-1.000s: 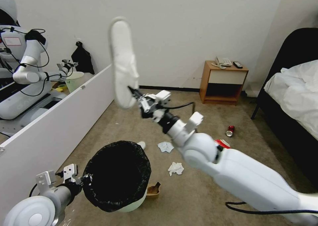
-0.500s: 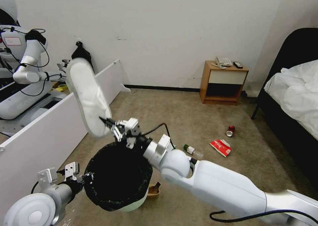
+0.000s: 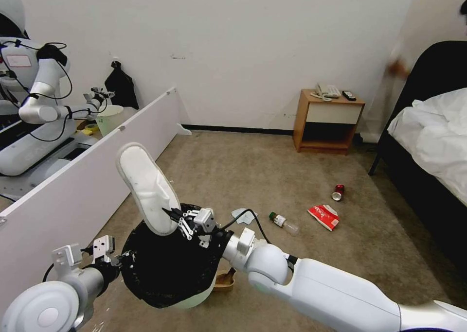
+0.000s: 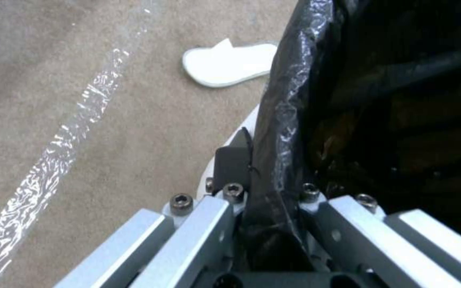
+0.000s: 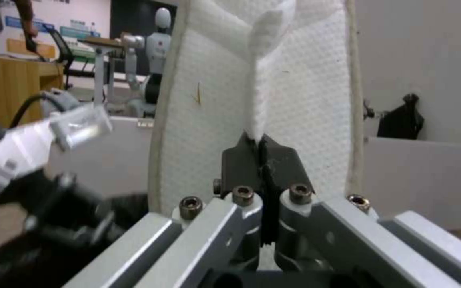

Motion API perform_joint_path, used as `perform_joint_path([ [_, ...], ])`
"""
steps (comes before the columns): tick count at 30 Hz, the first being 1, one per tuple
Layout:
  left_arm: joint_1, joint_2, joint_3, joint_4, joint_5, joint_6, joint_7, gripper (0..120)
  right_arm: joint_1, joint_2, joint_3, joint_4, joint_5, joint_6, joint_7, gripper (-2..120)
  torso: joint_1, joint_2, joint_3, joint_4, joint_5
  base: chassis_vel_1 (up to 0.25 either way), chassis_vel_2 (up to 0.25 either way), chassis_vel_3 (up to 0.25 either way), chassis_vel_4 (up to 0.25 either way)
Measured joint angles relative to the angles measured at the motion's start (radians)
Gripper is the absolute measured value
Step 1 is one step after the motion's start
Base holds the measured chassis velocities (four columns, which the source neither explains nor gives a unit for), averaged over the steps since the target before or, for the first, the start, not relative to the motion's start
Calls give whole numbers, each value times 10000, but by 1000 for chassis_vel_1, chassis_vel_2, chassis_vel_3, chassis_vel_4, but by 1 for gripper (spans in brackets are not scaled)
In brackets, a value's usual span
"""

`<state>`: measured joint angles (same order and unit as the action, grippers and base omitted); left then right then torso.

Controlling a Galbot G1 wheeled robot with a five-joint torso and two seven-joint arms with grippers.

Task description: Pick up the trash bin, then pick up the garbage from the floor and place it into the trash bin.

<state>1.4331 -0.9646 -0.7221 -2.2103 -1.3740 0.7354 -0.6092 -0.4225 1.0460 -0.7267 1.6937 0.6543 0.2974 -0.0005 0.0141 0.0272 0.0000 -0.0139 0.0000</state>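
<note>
We find the right pincer [image 3: 171, 212] clamped tight on a white slipper [image 3: 145, 188], held upright over the trash bin [image 3: 168, 266] at its 12 o'clock rim. The left pincer [image 3: 127, 260] grips the bin's bag-covered rim at 9 o'clock. A second slipper [image 4: 229, 67] lies on the floor.
</note>
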Motion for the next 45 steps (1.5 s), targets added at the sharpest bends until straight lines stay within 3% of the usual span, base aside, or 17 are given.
perform_joint_path([
  [33,15,10,-120,-300,-176,5,-147,1,-516,167,-532,-661,-509,-68,31,0,0,0,0,1,1,0,0,0,0],
  [35,5,7,-119,-288,-183,6,-146,1,-491,66,-531,-569,-491,-108,31,2,0,0,0,0,0,0,0,0,0],
  [37,-7,-16,-109,-260,-191,6,-143,1,-431,-34,-519,-453,-453,-157,37,13,0,0,0,0,0,0,0,0,0],
  [40,-7,-23,-107,-256,-192,6,-143,1,-405,-69,-511,-399,-425,-181,44,19,0,0,0,0,0,0,0,0,0],
  [44,23,-39,-122,-276,-179,4,-166,1,-264,-197,-497,-208,-315,-262,80,39,0,0,0,1,0,0,0,0,0],
  [45,23,-39,-122,-276,-179,4,-166,1,-264,-197,-497,-208,-315,-262,80,39,0,0,0,1,0,0,0,0,0],
])
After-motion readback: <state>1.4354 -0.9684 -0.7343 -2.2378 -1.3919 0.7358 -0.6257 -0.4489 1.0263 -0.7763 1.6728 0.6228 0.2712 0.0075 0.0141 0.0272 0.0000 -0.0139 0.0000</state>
